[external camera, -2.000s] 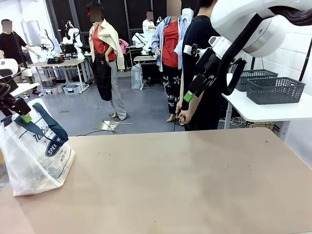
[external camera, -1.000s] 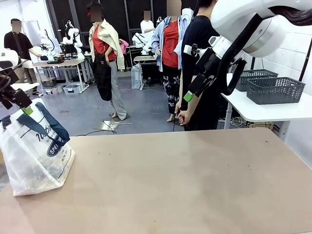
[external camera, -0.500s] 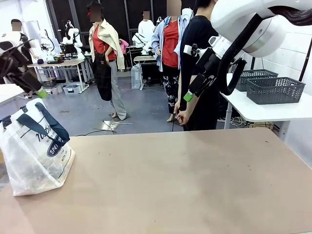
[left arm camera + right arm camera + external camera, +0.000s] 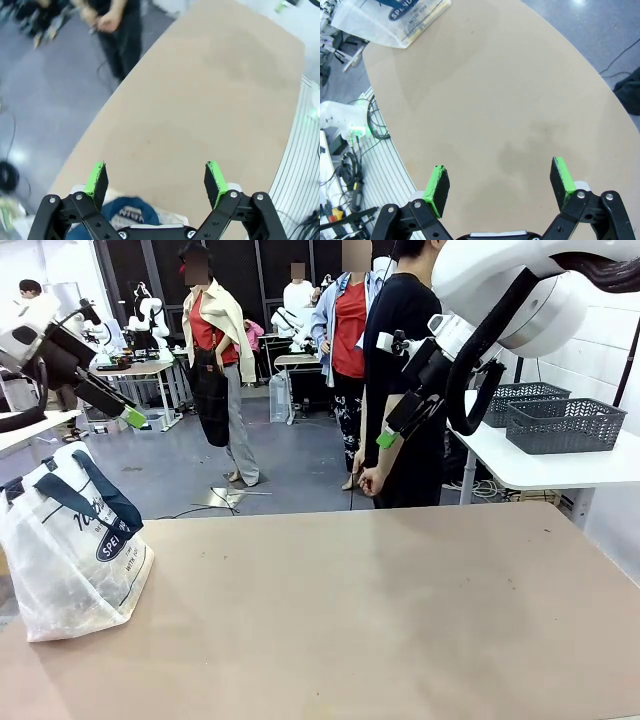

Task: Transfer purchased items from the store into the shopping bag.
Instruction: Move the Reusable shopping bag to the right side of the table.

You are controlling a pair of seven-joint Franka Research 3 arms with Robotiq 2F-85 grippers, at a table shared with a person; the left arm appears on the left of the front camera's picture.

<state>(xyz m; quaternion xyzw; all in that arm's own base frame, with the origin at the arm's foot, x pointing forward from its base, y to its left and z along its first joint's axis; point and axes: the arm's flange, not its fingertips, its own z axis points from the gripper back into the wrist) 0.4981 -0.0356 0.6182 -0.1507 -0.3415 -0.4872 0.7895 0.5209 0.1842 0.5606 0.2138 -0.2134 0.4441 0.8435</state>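
I see a whitish translucent shopping bag (image 4: pixel 70 560) with navy handles and logo, on the tan table (image 4: pixel 380 610); green gripper pads (image 4: pixel 439 184).

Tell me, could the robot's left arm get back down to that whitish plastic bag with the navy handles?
Probably yes. The left gripper hangs open above the whitish plastic shopping bag with navy handles, which stands at the tan table's left end, and nothing lies between them.
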